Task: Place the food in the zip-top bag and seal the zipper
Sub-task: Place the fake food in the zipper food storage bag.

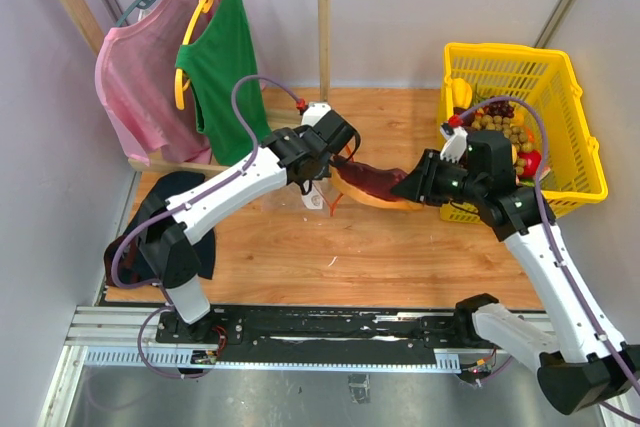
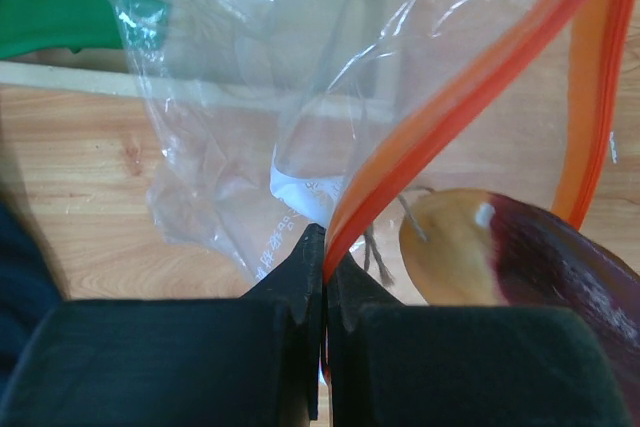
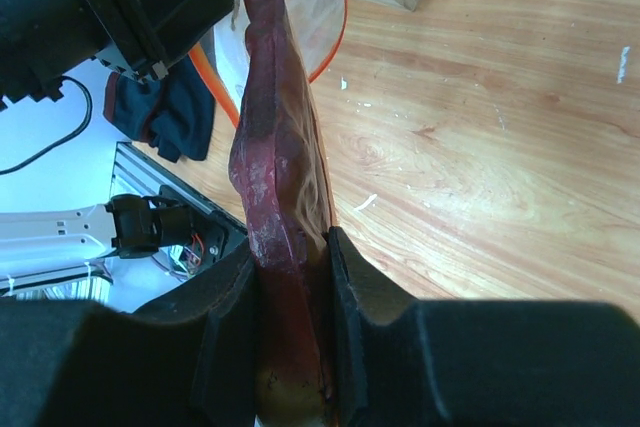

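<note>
— What is your left gripper [image 2: 322, 247] doing?

— It is pinching fully shut on the zipper [image 2: 450, 107], the orange-red strip, close to one end of the zip-top bag [image 2: 230, 97]. The clear plastic is bunching up crumpled beyond the fingers, and its white label is showing just past the fingertips.

— And your right gripper [image 3: 295, 247]?

— Its jaws are standing partly apart and clamping a food piece [image 3: 275, 147], a long dark red one with a tan-yellow patch. The piece is sticking straight out past the fingertips.

— Where is that piece sitting against the bag?

— Its far end is lying at the open mouth, between the two orange sides of the strip. In the top view you are holding it between your two grippers, over the wooden table [image 1: 400, 257]. How far in it is reaching, I cannot tell.

— And the other food [image 1: 505, 127]?

— It is lying in the yellow basket [image 1: 575, 87] on your right, just behind your right wrist and apart from the bag.
</note>
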{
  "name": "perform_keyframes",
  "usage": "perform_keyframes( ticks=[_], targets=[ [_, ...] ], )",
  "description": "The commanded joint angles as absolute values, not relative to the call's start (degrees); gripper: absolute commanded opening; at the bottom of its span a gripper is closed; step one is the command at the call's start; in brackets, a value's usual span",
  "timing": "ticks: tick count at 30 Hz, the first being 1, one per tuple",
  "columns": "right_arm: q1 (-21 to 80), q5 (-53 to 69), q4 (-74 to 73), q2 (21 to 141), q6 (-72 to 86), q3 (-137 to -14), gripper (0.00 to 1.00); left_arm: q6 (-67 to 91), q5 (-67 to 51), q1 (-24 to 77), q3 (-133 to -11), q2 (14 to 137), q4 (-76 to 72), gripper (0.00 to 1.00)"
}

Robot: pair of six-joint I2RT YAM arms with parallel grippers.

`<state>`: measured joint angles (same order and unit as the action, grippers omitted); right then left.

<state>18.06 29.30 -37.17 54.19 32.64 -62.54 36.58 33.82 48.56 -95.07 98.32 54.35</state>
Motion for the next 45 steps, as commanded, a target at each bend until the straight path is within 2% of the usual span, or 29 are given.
perform_keyframes(
  ticks=[1, 18, 45],
  targets=[
    [21.2, 26.4, -28.2, 55.0, 38.8, -61.5, 0.01, 38.0, 34.9, 48.8, -93.2, 95.4, 52.2, 0.00],
    [29.2, 18.4, -12.1, 61.1, 52.3, -56.3, 0.01, 38.0, 29.4, 53.5, -89.9, 91.9, 46.0, 0.00],
    [33.7, 19.4, 0.7, 70.7, 55.2, -52.6, 0.01, 34.2, 23.0, 57.5, -85.1, 87.2, 37.5, 0.00]
  ],
)
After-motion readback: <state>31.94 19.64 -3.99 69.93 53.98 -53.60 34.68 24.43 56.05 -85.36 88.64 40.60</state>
